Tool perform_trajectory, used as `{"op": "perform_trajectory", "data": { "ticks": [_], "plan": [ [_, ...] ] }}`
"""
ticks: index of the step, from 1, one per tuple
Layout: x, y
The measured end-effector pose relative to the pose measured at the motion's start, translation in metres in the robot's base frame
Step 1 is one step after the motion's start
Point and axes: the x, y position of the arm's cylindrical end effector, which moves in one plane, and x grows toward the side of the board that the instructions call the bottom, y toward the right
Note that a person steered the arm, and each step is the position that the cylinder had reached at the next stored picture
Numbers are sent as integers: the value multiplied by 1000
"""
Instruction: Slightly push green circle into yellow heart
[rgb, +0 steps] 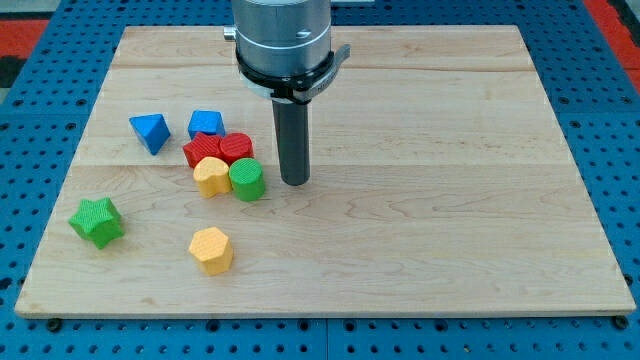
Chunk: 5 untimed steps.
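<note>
**Rod upright, tip down on the desk**

The arm enters from the view's top at about 12 o'clock, its grey cylindrical wrist housing ringed by a dark clamp. A straight dark rod hangs vertically beneath it. My tip rests on the desk, just left of the view's centre.

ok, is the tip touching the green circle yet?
No. My tip stands just to the view's right of the green circle, with a thin strip of bare board showing between them.
</note>
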Motion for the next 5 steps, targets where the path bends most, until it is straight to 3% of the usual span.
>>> {"op": "perform_trajectory", "data": {
  "ticks": [5],
  "plan": [
    [-7,-15]
  ]
}}
